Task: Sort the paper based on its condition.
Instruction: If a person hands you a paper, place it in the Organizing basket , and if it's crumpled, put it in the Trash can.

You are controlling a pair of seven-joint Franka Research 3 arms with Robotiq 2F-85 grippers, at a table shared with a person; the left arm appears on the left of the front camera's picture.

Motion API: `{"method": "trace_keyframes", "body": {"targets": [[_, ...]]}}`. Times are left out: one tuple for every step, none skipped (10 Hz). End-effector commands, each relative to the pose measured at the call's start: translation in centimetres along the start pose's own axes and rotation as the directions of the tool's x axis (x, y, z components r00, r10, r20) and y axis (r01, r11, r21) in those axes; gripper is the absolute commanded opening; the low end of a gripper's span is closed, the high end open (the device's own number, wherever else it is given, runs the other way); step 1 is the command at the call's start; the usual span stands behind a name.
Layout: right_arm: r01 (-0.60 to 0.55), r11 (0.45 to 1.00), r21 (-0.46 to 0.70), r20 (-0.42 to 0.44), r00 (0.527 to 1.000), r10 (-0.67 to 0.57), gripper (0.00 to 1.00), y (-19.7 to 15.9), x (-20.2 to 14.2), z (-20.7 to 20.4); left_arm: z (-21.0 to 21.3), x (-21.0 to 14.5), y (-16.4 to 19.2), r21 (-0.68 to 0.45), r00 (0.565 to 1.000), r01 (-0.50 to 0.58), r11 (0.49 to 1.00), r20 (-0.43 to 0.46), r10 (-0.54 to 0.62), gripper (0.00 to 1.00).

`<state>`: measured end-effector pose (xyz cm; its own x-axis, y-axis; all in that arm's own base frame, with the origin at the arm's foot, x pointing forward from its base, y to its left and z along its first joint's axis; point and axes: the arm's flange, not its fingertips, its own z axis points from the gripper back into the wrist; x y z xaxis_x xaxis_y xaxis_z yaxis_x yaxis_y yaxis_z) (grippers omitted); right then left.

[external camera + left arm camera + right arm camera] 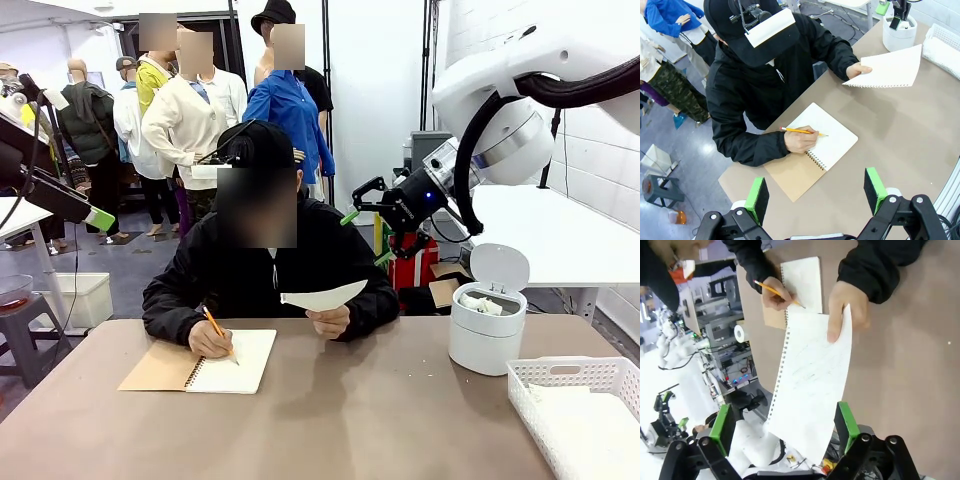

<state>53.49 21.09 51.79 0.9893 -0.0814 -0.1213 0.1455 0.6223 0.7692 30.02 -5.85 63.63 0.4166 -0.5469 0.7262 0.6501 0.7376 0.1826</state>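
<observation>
The person at the far side of the table holds out a smooth sheet of paper in one hand, lifted above the tabletop near the middle, while the other hand writes with a pencil in an open notebook to the left. The right gripper hangs in the air with its jaws spread wide and nothing between them. In its own wrist view the free end of the sheet reaches down between its green pads, though whether the paper touches either pad cannot be told. The left gripper is also released and empty, hovering over the near left part of the table, well apart from the sheet.

The step in hand looks like taking the offered sheet. To do it well, the right gripper should slide further along the free end so the pads overlap the paper fully, keep the pads flat to the sheet so it does not crease, and close only while the person's fingers are well clear at the other end.

A round white bin with its lid tipped up stands at the right and holds crumpled white wads. A white basket at the near right corner seems to hold flat white sheets, so the smooth sheet likely belongs there.
</observation>
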Motion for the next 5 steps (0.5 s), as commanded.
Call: {"method": "trace_keyframes", "body": {"targets": [[-0.032,0.999,0.002,-0.001,0.999,0.032,1.00,0.3,0.5,-0.5,0.0,0.0,0.0,0.006,1.000,-0.001,1.000,-0.004,0.001,1.00],[-0.032,0.999,0.002,-0.001,0.999,0.032,1.00,0.3,0.5,-0.5,0.0,0.0,0.0,0.006,1.000,-0.001,1.000,-0.004,0.001,1.00],[-0.032,0.999,0.002,-0.001,0.999,0.032,1.00,0.3,0.5,-0.5,0.0,0.0,0.0,0.006,1.000,-0.001,1.000,-0.004,0.001,1.00],[-0.012,1.000,0.001,-0.001,1.000,0.012,1.00,0.3,0.1,-0.1,0.0,0.0,0.0,0.006,1.000,-0.001,1.000,-0.004,0.001,1.00],[0.166,0.986,0.025,-0.062,0.984,-0.165,1.00,-0.9,1.4,-0.1,0.0,0.0,0.0,0.006,1.000,-0.001,1.000,-0.004,0.001,1.00]]}}
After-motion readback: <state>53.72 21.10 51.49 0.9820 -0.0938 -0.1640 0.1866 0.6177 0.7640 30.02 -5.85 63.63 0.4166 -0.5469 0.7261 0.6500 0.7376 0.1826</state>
